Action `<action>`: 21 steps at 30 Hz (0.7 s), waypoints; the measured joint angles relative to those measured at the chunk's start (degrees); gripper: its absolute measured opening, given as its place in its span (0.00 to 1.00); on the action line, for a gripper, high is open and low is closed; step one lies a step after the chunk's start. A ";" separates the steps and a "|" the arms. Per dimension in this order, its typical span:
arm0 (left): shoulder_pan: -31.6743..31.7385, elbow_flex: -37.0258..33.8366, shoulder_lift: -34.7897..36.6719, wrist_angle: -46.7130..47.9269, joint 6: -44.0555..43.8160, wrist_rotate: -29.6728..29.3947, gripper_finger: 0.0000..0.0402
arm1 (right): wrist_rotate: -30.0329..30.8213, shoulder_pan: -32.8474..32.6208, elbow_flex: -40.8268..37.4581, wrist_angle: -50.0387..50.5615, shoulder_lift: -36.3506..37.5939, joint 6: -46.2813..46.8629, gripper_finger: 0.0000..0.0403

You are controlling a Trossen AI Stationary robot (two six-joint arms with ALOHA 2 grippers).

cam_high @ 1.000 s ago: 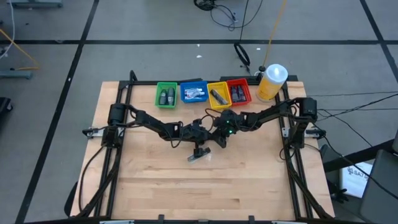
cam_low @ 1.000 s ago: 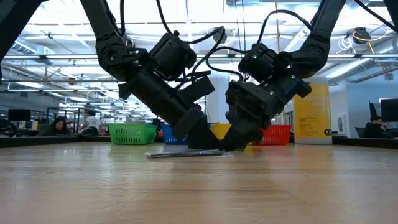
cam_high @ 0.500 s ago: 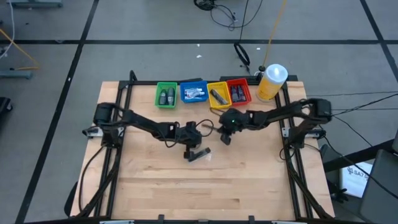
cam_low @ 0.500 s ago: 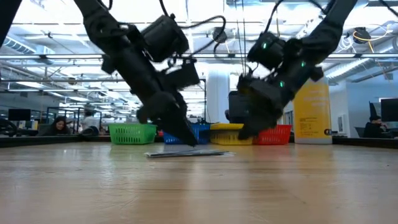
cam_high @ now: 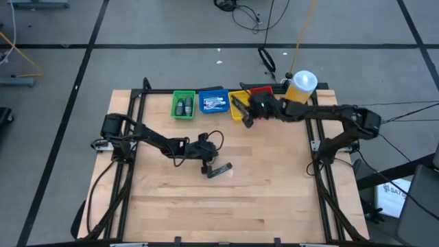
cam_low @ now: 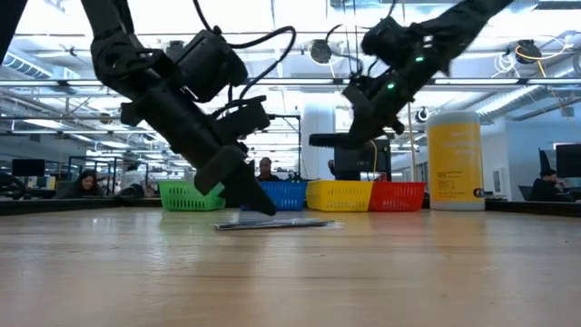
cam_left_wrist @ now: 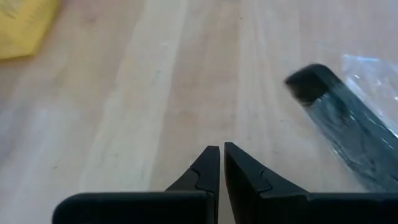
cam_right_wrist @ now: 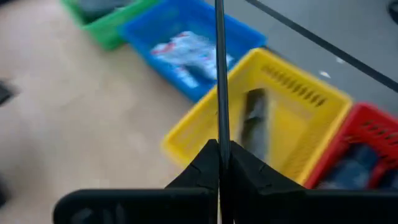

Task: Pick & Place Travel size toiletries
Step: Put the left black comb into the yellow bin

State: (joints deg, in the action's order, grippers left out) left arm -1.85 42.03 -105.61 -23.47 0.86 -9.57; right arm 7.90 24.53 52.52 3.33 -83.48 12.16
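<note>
The right gripper (cam_right_wrist: pixel 219 163), clamped on a thin flat dark sachet (cam_right_wrist: pixel 219 74), hangs over the yellow slotted plastic bin (cam_right_wrist: pixel 298 118), while the left gripper (cam_left_wrist: pixel 217 163), fingers together, hovers beside a dark tube in clear wrap (cam_left_wrist: pixel 339 124).

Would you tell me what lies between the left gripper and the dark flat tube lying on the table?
Only bare wooden tabletop: in the left wrist view, the shut left gripper points past the dark flat tube, with nothing between them.

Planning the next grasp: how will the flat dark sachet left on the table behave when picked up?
The dark sachet lies very flat on the wood, so edges look hard to get under. Its clear film border suggests it is light, stiff and maybe slippery. It should slide rather than roll.
</note>
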 joint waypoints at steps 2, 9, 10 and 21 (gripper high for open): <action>-0.02 -0.35 0.03 -0.89 0.18 -2.22 0.06 | -0.25 2.41 3.21 2.94 -2.70 -0.65 0.01; 0.00 -0.36 0.03 -0.64 0.53 -3.60 0.06 | -0.72 6.99 8.68 4.25 -12.42 -1.10 0.01; 0.00 -0.36 0.05 -0.67 0.55 -3.60 0.06 | -1.36 7.16 8.92 4.16 -13.49 -1.10 0.01; 0.00 -0.31 0.09 -0.63 0.51 -3.61 0.06 | -6.51 7.53 9.15 1.23 -17.91 -1.03 0.06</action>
State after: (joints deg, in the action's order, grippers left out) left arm -1.85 41.71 -105.51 -24.11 1.37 -13.18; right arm 1.39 32.05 61.67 4.56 -101.38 11.13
